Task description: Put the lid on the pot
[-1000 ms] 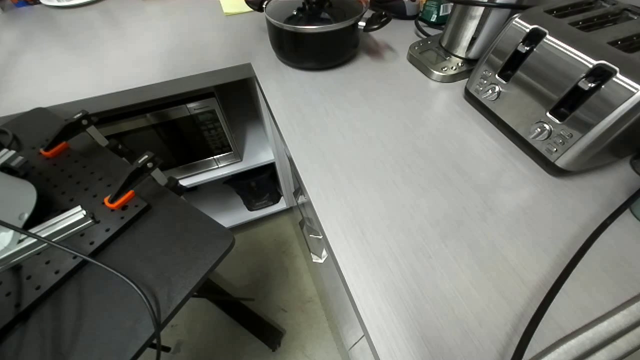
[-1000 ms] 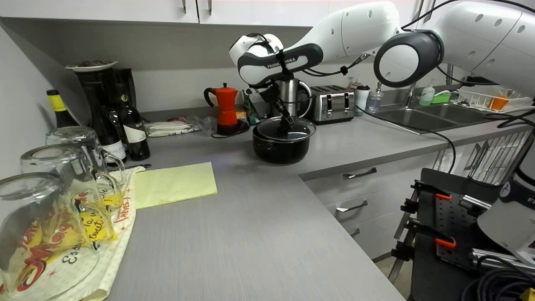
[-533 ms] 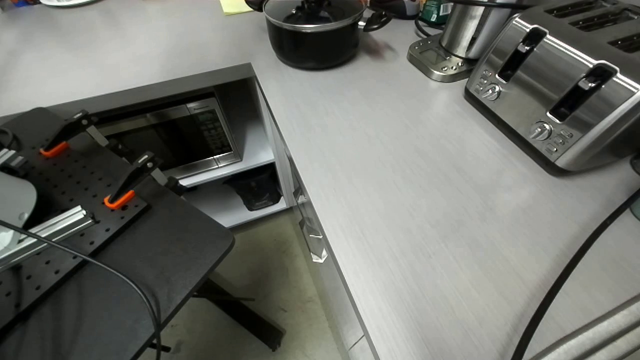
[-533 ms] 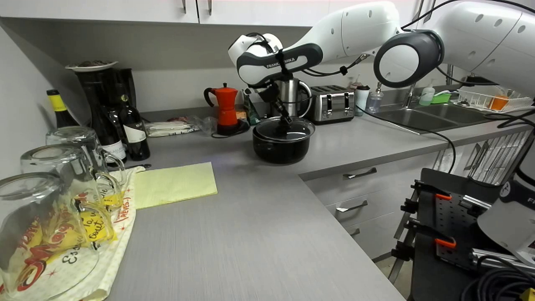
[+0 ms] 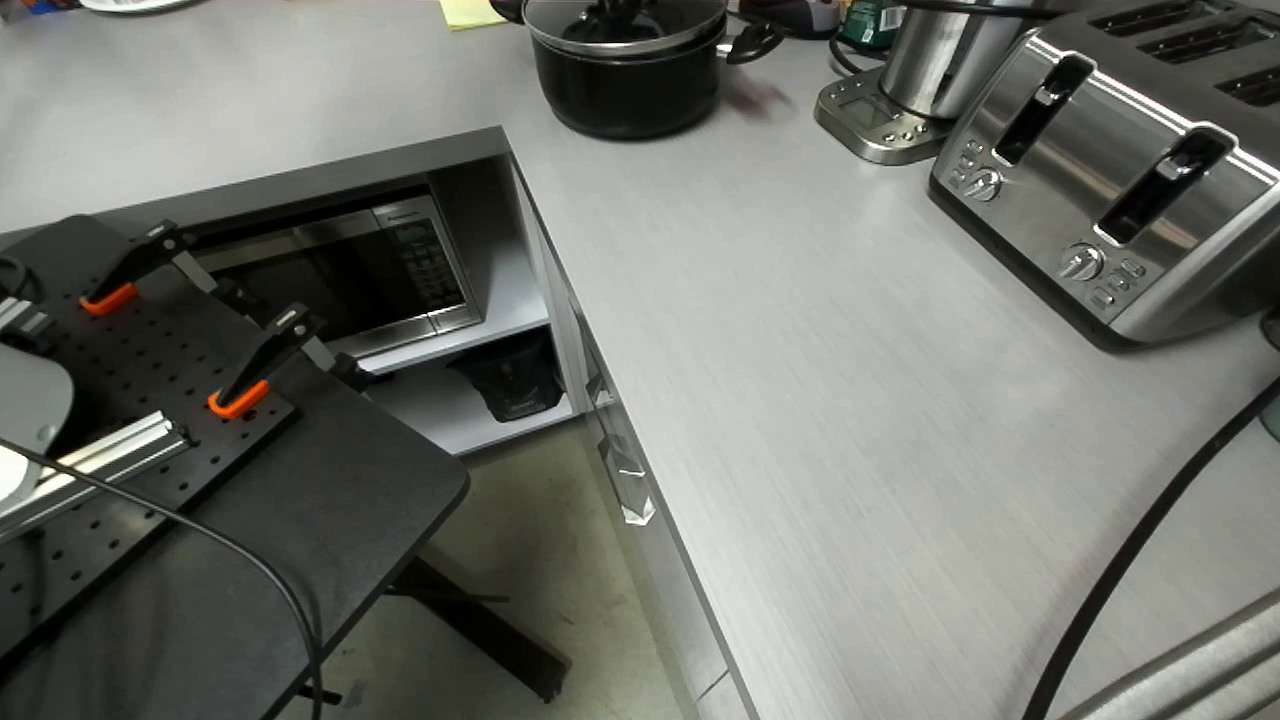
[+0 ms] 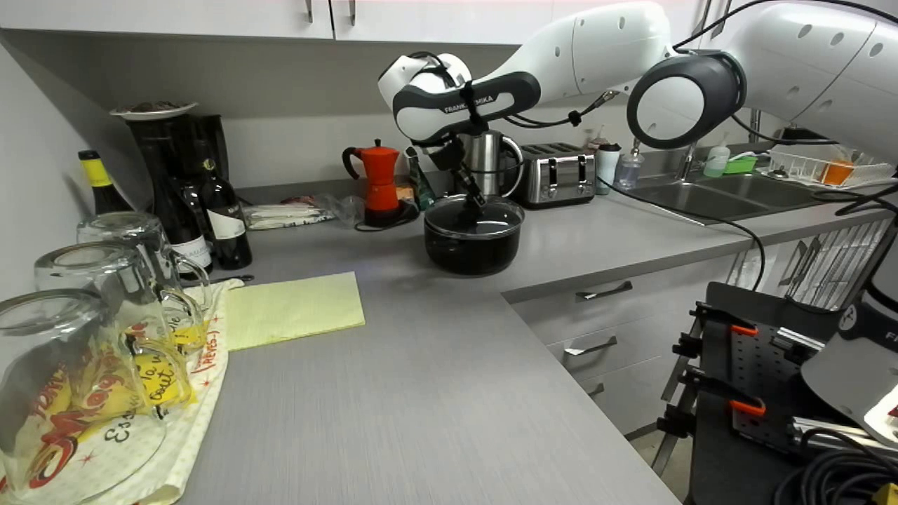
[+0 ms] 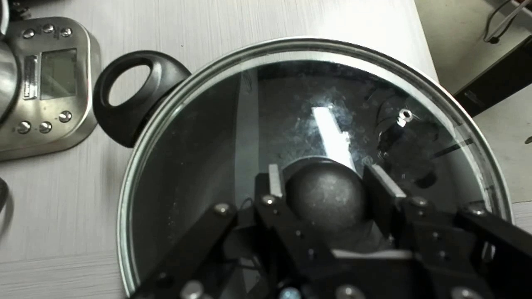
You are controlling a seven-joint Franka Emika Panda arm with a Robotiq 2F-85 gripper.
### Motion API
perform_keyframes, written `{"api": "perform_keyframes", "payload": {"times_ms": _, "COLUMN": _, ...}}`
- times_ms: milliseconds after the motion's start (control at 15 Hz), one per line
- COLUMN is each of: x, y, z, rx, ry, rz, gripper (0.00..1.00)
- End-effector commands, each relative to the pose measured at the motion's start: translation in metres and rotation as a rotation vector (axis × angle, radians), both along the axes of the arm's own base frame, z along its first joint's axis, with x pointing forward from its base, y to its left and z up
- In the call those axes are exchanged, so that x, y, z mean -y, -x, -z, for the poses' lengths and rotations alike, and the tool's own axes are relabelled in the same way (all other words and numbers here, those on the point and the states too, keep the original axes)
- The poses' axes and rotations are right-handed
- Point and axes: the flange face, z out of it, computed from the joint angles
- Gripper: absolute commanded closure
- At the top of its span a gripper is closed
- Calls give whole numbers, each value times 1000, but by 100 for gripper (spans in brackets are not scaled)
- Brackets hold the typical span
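The clear glass lid [image 6: 494, 223] with a thin metal rim lies over the mouth of the black pot [image 6: 471, 254]. Both also show in an exterior view, the lid [image 5: 665, 28] over the pot [image 5: 628, 95], with a narrow dark band between their rims at the right. In the wrist view the lid [image 7: 199, 137] fills the middle and hides most of the pot; a black pot handle [image 7: 168, 77] sticks out at upper left. My gripper [image 7: 322, 178] has its fingers on both sides of the dark round knob [image 7: 326, 193] and is shut on it. It points down at the lid [image 6: 478, 202].
The toaster [image 5: 1120, 170] and a steel kettle base [image 5: 880, 115] stand on the counter beside the pot. A red moka pot [image 6: 381, 179] stands behind it to the left. A yellow cloth [image 6: 295, 308] and glass mugs [image 6: 63, 379] are further left. The counter's inner corner [image 6: 508, 298] is close by.
My gripper and the lid have moved together slightly to the left in both exterior views. The pot has stayed where it was.
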Motion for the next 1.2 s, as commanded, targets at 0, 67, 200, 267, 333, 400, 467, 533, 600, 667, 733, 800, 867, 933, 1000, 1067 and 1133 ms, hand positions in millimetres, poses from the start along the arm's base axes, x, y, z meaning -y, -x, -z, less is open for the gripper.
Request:
{"api": "perform_keyframes", "payload": {"times_ms": 0, "x": 0, "y": -2, "z": -7, "rx": 17, "ry": 10, "rz": -6, "gripper": 75}}
{"api": "perform_keyframes", "payload": {"times_ms": 67, "x": 0, "y": -2, "z": -6, "rx": 14, "ry": 10, "rz": -5, "gripper": 75}}
{"api": "perform_keyframes", "payload": {"times_ms": 200, "x": 1, "y": -2, "z": -3, "rx": 12, "ry": 9, "rz": -4, "gripper": 75}}
{"api": "perform_keyframes", "payload": {"times_ms": 267, "x": 2, "y": -2, "z": -2, "rx": 11, "ry": 9, "rz": -2, "gripper": 75}}
{"api": "perform_keyframes", "payload": {"times_ms": 333, "x": 2, "y": -2, "z": -1, "rx": 10, "ry": 9, "rz": -1, "gripper": 75}}
{"api": "perform_keyframes", "payload": {"times_ms": 400, "x": 2, "y": -2, "z": 0, "rx": 8, "ry": 8, "rz": -1, "gripper": 75}}
{"api": "perform_keyframes", "payload": {"times_ms": 467, "x": 2, "y": -2, "z": 1, "rx": 8, "ry": 8, "rz": 0, "gripper": 75}}
{"api": "perform_keyframes", "payload": {"times_ms": 533, "x": 2, "y": -2, "z": 1, "rx": 9, "ry": 9, "rz": 1, "gripper": 75}}
{"api": "perform_keyframes", "payload": {"times_ms": 600, "x": 3, "y": -1, "z": 1, "rx": 8, "ry": 9, "rz": 3, "gripper": 75}}
{"api": "perform_keyframes", "payload": {"times_ms": 667, "x": 3, "y": -1, "z": 1, "rx": 8, "ry": 8, "rz": 5, "gripper": 75}}
{"api": "perform_keyframes", "payload": {"times_ms": 733, "x": 3, "y": -1, "z": 1, "rx": 8, "ry": 8, "rz": 6, "gripper": 75}}
{"api": "perform_keyframes", "payload": {"times_ms": 800, "x": 4, "y": -1, "z": 1, "rx": 8, "ry": 7, "rz": 9, "gripper": 75}}
{"api": "perform_keyframes", "payload": {"times_ms": 867, "x": 5, "y": 0, "z": 2, "rx": 3, "ry": 2, "rz": 13, "gripper": 75}}
{"api": "perform_keyframes", "payload": {"times_ms": 933, "x": 6, "y": 0, "z": 2, "rx": 1, "ry": -1, "rz": 18, "gripper": 75}}
{"api": "perform_keyframes", "payload": {"times_ms": 1000, "x": 7, "y": 1, "z": 3, "rx": -3, "ry": -5, "rz": 22, "gripper": 75}}
{"api": "perform_keyframes", "payload": {"times_ms": 1067, "x": 8, "y": 2, "z": 4, "rx": -6, "ry": -9, "rz": 30, "gripper": 75}}
{"api": "perform_keyframes", "payload": {"times_ms": 1133, "x": 8, "y": 3, "z": 5, "rx": -11, "ry": -14, "rz": 34, "gripper": 75}}
